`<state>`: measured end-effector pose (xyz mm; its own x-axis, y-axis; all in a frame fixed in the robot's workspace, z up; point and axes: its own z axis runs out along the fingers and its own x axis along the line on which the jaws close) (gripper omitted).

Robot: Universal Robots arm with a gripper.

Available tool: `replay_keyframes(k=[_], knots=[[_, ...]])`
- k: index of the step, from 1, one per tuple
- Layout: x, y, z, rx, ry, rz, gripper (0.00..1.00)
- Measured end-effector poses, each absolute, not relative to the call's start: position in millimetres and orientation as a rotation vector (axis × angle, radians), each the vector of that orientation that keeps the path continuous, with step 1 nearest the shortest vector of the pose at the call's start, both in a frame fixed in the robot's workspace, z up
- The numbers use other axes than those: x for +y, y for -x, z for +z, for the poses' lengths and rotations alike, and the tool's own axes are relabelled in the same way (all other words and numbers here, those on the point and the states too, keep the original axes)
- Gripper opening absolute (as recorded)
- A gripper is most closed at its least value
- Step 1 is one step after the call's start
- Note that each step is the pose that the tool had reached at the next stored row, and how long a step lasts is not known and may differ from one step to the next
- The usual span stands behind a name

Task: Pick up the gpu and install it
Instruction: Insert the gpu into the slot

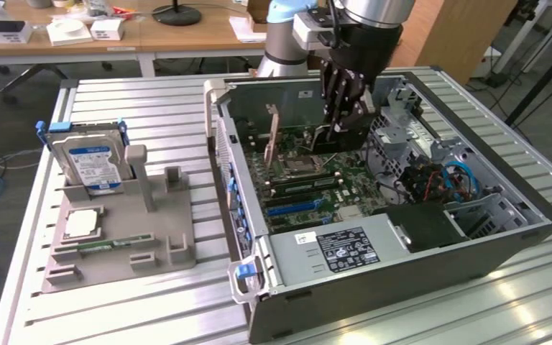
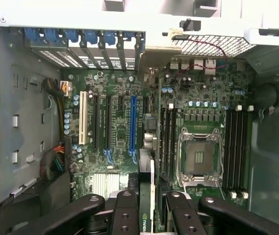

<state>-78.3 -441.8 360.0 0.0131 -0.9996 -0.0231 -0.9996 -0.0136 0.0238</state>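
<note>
The end effector [image 1: 343,136] is lowered from above into the open computer case [image 1: 430,266], which lies on its side on the slatted tabletop [image 1: 113,309]. In the exterior view its black fingers are deep among dark parts in the far half of the case, and the grip itself is hard to read there.

The wrist view looks down along the fingers and makes the grip clear. The end effector [image 2: 151,205] is narrowed on the gpu [image 2: 152,176], with a finger pressing on each broad face. The card is seen edge-on as a thin line. A small green logo [image 2: 144,223] sits on it close to the fingers.

The card's edge runs over the motherboard [image 2: 110,88], between the blue slot [image 2: 133,122] and the black memory slots [image 2: 166,142], with the open CPU socket [image 2: 198,156] beyond those. In line with the edge, a beige piece [image 2: 154,54] meets the rear wall of the case. I cannot tell whether the card already sits in a slot.

The exterior view adds the surroundings. At the exterior view's left, well apart from the case, a grey holder [image 1: 161,237] stands on the tabletop. It carries the hard drive [image 1: 89,162] upright at its far end, and a square silver chip [image 1: 83,223] lies nearer.
</note>
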Motion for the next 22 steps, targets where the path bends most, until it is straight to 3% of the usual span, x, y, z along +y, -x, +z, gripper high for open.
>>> replay_keyframes(k=[22], knots=[[-448.7,78.8,356.3,-2.25,-2.207,-0.056,0.26]])
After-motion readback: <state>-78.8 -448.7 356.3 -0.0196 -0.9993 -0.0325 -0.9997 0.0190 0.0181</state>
